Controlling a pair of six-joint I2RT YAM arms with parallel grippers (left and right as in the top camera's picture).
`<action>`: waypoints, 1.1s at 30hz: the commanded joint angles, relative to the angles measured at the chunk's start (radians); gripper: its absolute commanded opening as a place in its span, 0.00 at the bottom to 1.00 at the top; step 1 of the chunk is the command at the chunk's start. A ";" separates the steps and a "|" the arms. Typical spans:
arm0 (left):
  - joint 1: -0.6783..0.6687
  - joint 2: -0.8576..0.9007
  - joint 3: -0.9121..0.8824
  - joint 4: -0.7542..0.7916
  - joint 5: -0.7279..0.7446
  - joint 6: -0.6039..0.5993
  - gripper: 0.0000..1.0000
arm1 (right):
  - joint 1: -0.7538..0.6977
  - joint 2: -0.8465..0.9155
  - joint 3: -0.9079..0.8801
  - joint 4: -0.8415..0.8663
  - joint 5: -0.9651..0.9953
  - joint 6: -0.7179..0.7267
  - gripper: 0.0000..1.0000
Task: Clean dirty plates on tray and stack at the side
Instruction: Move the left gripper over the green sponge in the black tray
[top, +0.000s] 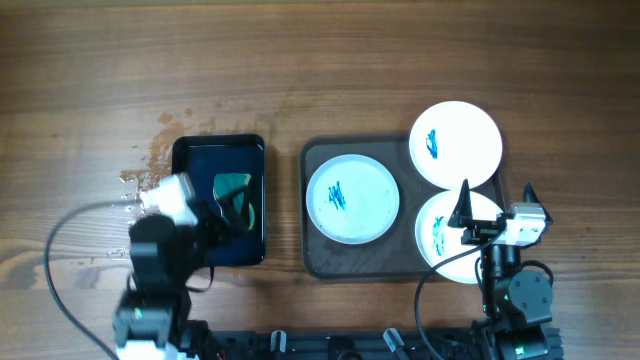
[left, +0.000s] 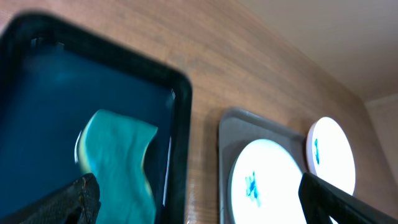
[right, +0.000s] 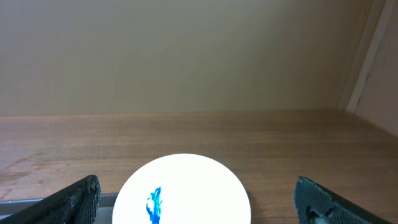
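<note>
Three white plates with blue-teal smears lie on the dark brown tray (top: 320, 255): one at its left (top: 352, 200), one on its top right corner (top: 456, 143), one at bottom right (top: 440, 240). My right gripper (top: 495, 205) is open and empty above the bottom right plate. In the right wrist view its fingers (right: 199, 208) frame the top right plate (right: 193, 183). My left gripper (top: 228, 212) is open and empty over a teal cloth (top: 235, 188). In the left wrist view its fingers (left: 199, 211) span the cloth (left: 118, 162) and the left plate (left: 264, 180).
The teal cloth lies in a smaller glossy black tray (top: 190, 165) to the left of the brown tray (left: 227, 124). Wet spots (top: 150, 165) mark the wood by the black tray's top left corner. A wall stands beyond the table's far edge.
</note>
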 joint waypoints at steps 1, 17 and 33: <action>0.003 0.279 0.301 -0.196 0.004 0.037 1.00 | 0.003 -0.009 -0.002 0.005 0.002 -0.012 1.00; 0.005 0.735 0.673 -0.510 -0.092 0.441 1.00 | 0.003 -0.009 -0.002 0.005 0.002 -0.011 1.00; 0.005 0.735 0.673 -0.490 0.109 0.442 1.00 | 0.003 -0.009 -0.002 0.006 0.006 -0.013 1.00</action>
